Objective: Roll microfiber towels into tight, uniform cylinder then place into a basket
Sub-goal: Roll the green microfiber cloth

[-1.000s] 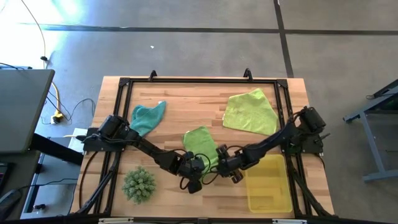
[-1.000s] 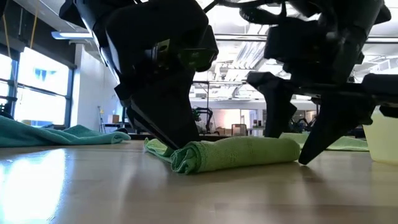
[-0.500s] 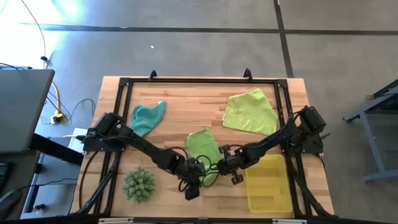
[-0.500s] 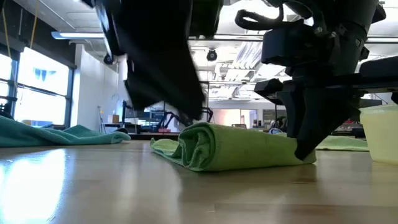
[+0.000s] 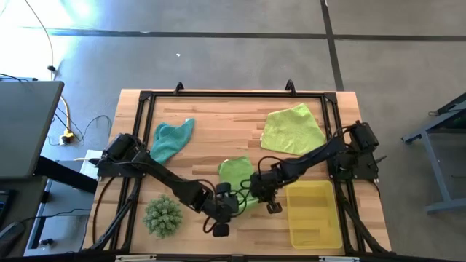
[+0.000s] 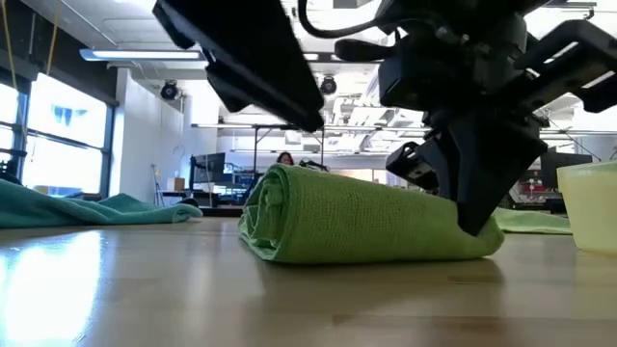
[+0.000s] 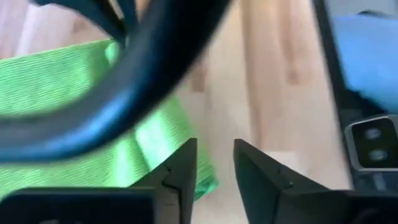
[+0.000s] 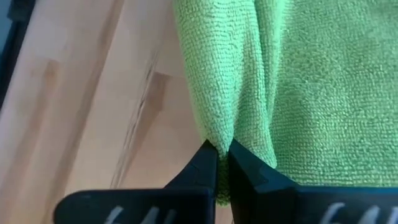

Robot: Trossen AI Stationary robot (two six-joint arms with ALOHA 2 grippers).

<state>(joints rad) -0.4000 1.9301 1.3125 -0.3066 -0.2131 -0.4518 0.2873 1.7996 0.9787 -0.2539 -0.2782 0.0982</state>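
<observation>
Basket (image 5: pixel 314 215) holds nothing; green towel (image 5: pixel 234 173) lies beside it.

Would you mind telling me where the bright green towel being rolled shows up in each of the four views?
High view: bright green towel at table centre, between both grippers.
Low view: a thick roll filling the middle.
Left wrist view: green cloth beyond the left gripper.
Right wrist view: fills the middle and right, a fold pinched by the shut right gripper.
Shared landmark: the wooden table.
</observation>
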